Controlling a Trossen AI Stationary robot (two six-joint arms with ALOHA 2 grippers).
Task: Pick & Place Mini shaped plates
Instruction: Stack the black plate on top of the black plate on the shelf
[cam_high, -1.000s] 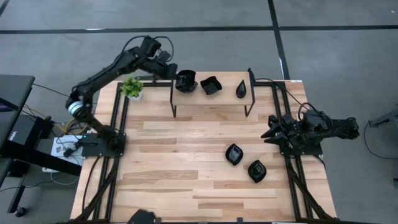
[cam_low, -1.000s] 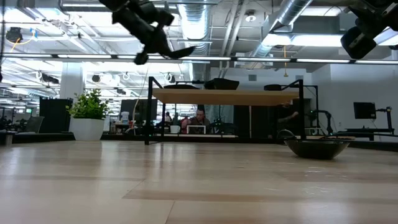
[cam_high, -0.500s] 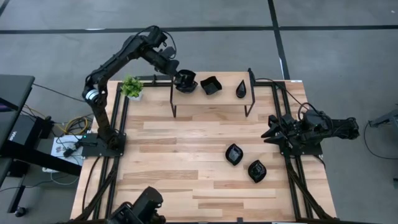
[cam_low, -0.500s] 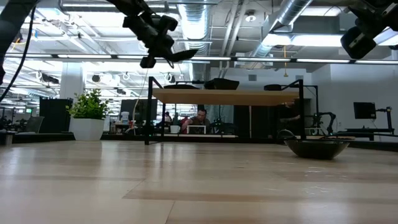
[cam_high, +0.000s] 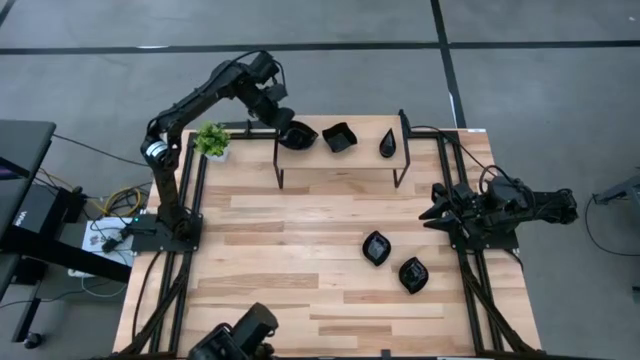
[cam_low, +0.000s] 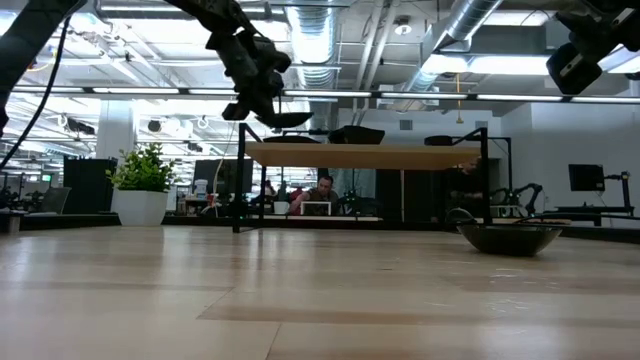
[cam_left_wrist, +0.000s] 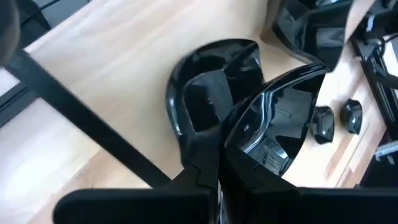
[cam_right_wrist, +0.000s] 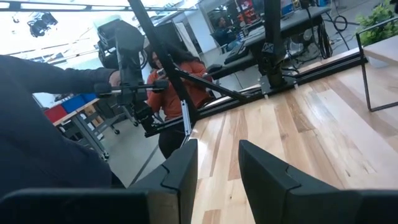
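My left gripper (cam_high: 285, 122) reaches over the left end of the raised wooden shelf (cam_high: 345, 160) at the table's far side, shut on a glossy black mini plate (cam_high: 299, 136). In the low view this plate (cam_low: 283, 120) hangs just above the shelf top. Three more mini plates rest on the shelf, one under the held plate, a wavy square one (cam_high: 340, 137) and a teardrop one (cam_high: 388, 143). Two others (cam_high: 376, 247) (cam_high: 413, 274) lie on the table at the right. My right gripper (cam_right_wrist: 217, 165) waits open at the table's right edge (cam_high: 437, 212). My left gripper holds the plate by its rim (cam_left_wrist: 231, 132), pinched between the shut fingers; one finger (cam_left_wrist: 202, 109) lies over the plate's hollow. The fingers slant down at it from the far left. The plate is lifted clear above the shelf's left end, tilted.
A small green potted plant (cam_high: 212, 140) stands left of the shelf. The shelf's black frame posts (cam_high: 278, 165) (cam_high: 404, 150) rise from the table. A person in an orange top (cam_right_wrist: 180, 74) stands beyond the table. The table's near left part (cam_high: 260, 280) is bare wood.
My left gripper has tipped more steeply downward and sunk toward the shelf's left end, shifting a little toward the table's right. The plate has come down with it, from well above the shelf to just over its top.
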